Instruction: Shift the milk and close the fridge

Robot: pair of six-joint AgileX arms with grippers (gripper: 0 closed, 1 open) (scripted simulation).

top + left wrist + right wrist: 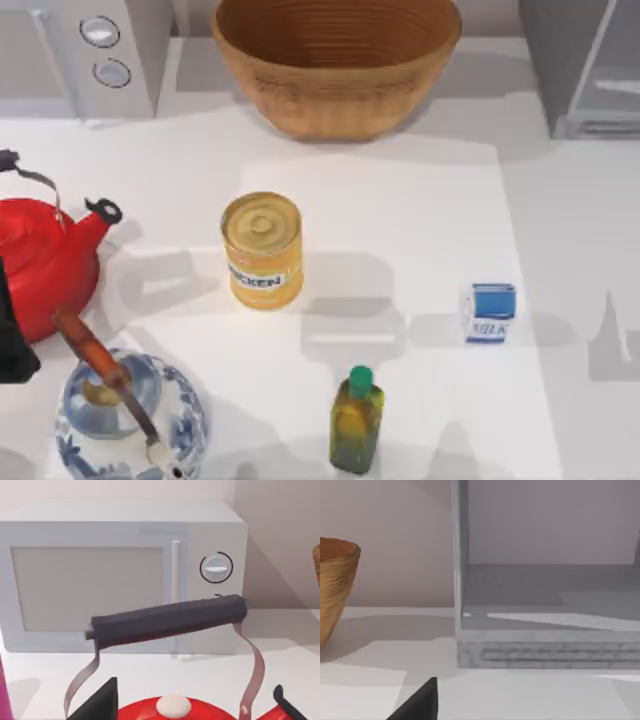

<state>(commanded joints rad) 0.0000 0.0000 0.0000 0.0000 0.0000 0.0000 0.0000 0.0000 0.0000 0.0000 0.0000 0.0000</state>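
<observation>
White milk (488,312) stood alone right of the yellow can (262,249); the fridge (545,605) was open. I cannot tell the left gripper's grip.

Our left arm (12,335) a matte black, blocky mass at the worktop's left edge, our left tool's fingertip (102,702) a plain black wedge, our right tool's fingertip (420,702) an identical dark, unmarked wedge

A white bench (420,200) catches soft grey shadows under bright light, and a plain pale wall (395,525) rises at its far edge.
</observation>
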